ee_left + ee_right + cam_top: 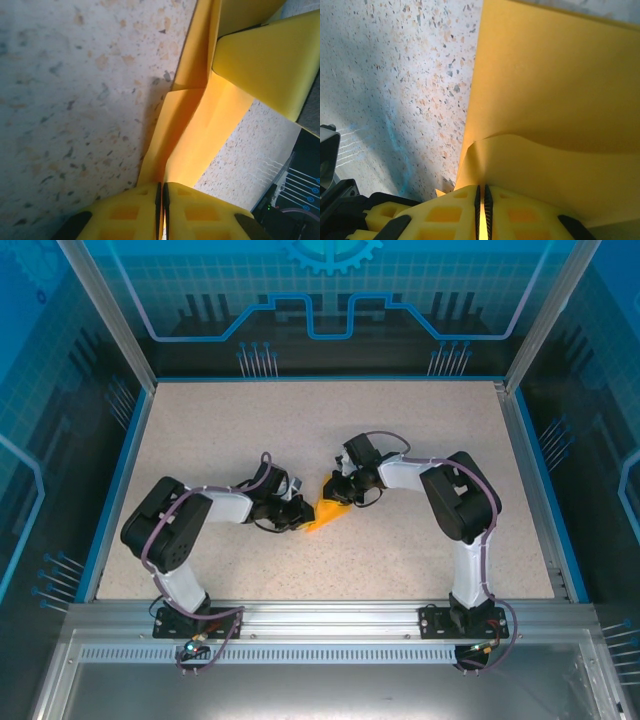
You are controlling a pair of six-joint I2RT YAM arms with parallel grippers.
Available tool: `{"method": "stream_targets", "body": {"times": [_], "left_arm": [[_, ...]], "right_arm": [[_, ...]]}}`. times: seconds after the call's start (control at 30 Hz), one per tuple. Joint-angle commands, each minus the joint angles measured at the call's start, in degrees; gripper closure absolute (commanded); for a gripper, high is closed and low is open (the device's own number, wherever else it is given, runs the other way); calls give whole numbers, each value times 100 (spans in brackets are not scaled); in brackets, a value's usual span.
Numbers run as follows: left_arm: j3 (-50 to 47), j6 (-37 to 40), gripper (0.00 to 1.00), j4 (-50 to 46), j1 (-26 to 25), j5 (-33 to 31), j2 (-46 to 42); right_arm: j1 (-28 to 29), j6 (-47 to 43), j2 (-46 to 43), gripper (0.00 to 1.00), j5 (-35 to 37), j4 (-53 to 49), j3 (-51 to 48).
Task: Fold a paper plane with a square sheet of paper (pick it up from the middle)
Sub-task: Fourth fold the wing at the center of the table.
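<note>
Orange-yellow sheet of paper (323, 516) at mid-frame, middle of the table (220, 430), part-folded, clenched from its left by left gripper (299, 515) and from upper right by right gripper (340, 494), long crease lying between them, neither nearer.

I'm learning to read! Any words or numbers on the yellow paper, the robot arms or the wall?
None can be read.
The paper is plain.
The left arm and right arm show no readable label.
The blue back wall has a gear drawing and lines, no words.
</note>
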Motion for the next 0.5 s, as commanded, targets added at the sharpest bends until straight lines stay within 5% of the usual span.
{"method": "stream_targets", "body": {"times": [0.0,0.47], "left_arm": [[-124,237,85,-566,94,-215,-164],[-8,457,99,-872,87,-238,-88]], "right_arm": [[36,-50,204,86,125,-185,-10],[37,-63,231,86,114,-251,17]]}}
